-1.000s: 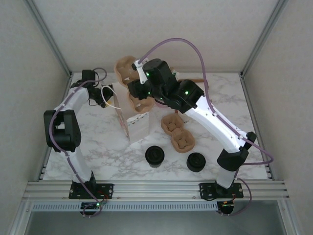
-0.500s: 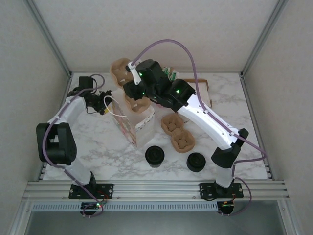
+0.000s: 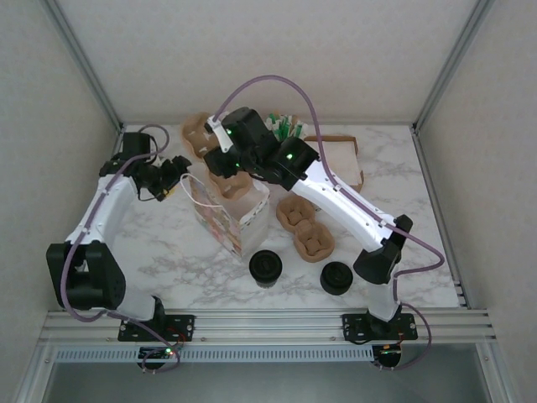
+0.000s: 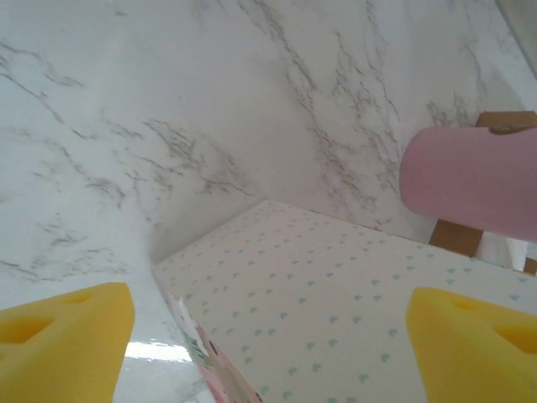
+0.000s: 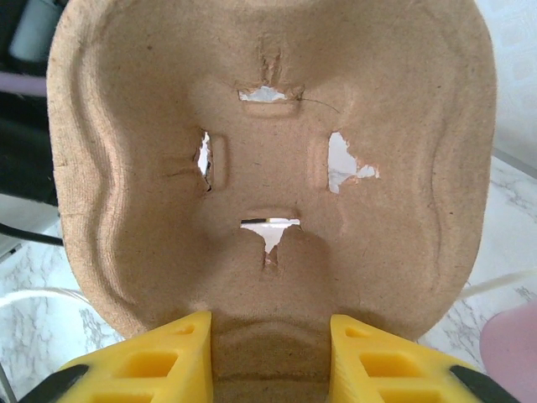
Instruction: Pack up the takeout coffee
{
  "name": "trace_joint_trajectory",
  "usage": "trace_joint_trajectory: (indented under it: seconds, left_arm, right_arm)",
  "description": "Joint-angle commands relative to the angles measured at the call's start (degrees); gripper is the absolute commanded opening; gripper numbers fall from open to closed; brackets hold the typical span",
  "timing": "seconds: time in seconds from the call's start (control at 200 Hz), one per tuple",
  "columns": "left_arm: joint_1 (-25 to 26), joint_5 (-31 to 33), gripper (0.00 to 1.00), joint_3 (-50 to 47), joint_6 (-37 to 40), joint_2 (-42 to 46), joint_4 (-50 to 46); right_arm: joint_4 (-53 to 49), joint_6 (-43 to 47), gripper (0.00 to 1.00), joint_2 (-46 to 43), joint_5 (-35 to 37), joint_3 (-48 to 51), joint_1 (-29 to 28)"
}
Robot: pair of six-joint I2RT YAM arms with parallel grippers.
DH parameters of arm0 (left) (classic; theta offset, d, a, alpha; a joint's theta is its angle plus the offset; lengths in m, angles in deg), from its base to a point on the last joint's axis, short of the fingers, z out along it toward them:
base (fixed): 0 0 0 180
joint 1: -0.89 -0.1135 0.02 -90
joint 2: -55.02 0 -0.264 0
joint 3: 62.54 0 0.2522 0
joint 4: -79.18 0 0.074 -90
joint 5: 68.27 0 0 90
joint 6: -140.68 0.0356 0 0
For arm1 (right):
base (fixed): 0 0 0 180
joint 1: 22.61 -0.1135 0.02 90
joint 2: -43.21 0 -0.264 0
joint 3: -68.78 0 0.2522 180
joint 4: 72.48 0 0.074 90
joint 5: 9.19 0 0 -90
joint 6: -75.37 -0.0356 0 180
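Two shifts are noted against the frame one second back. The left arm has been swung out toward 9 o'clock. The right arm, with its load, has been carried toward 8 o'clock, so green-capped items point(image 3: 285, 126) at 12 o'clock are now uncovered. The white paper bag point(image 3: 228, 217) has shifted a little toward 4 o'clock.

The left gripper point(image 3: 176, 176) is now spread wider. In the left wrist view its yellow fingertips point(image 4: 67, 336) stand far apart, with the bag's heart-printed side between them and nothing pinched. The right gripper point(image 5: 268, 361) is pinched on the rim of a held cup carrier point(image 5: 268, 126) of moulded pulp, at the bag's open top. Whether it is inside the mouth or above it cannot be told.

The first takeout coffee point(image 3: 266, 267) is stood on the marble table point(image 3: 168, 252), at 5 o'clock of the bag. The second takeout coffee point(image 3: 336, 278) is at 3 o'clock of the first, apart from it. Both are upright, long axis vertical, black lids up toward the camera.

A second cup carrier point(image 3: 306, 228) lies at 1 o'clock of the first coffee, beside the right forearm. A shallow cardboard tray point(image 3: 340, 155) is seen at 1 o'clock on the table. The bag stands between the left gripper and the cups.
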Motion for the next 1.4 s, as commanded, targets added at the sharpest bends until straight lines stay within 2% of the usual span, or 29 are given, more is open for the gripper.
trace_joint_trajectory:
  seconds: [0.0,0.165,0.375,0.48,0.561,0.626,0.766,0.911,1.131,1.266,1.396]
  left_arm:
    - [-0.5,1.53,0.89,2.84,4.49,3.0,-2.22]
    - [-0.89,3.35,0.94,9.11,9.78,5.26,-5.85]
    - [-0.87,-0.18,0.9,12.01,14.19,8.81,-4.01]
    - [-0.86,-4.48,0.8,12.19,16.88,9.47,-5.6]
    - [-0.78,-9.78,0.66,11.57,18.96,9.57,-6.87]
    - [-0.7,-12.19,0.62,11.12,20.48,9.56,-8.19]
    - [-0.26,-12.63,0.63,10.06,22.75,10.17,-8.96]
    - [-0.16,-9.33,0.64,10.12,23.6,9.17,-9.75]
    - [0.18,-12.5,0.67,10.28,24.88,7.97,-10.41]
    - [0.49,-12.12,0.7,9.54,25.88,8.38,-10.4]
    - [0.86,-12.4,0.69,10.09,26.11,6.6,-11.2]
  right_arm:
    - [-0.63,0.92,0.34,0.2,-0.43,0.79,-0.83]
    - [-1.69,-0.35,0.34,0.23,0.99,1.71,-0.86]
    - [-1.38,-1.52,0.34,-1.11,2.85,3.9,-0.86]
    - [-1.34,-2.09,0.34,-1.31,3.09,4.1,-0.86]
    - [-1.25,-2.4,0.34,-1.31,3.22,4.09,-0.81]
    - [-1.25,-2.55,0.34,-1.31,2.92,4.1,-0.82]
    - [-1.29,-2.94,0.34,-1.37,2.72,4.05,-0.82]
    - [-1.24,-2.96,0.34,-1.4,2.79,4.01,-0.81]
    - [-1.2,-3.2,0.34,-1.16,3.17,3.96,-0.82]
    - [-1.25,-3.47,0.34,-1.07,4.11,3.79,-0.84]
    - [-1.18,-3.74,0.34,-0.88,3.82,3.49,-0.86]
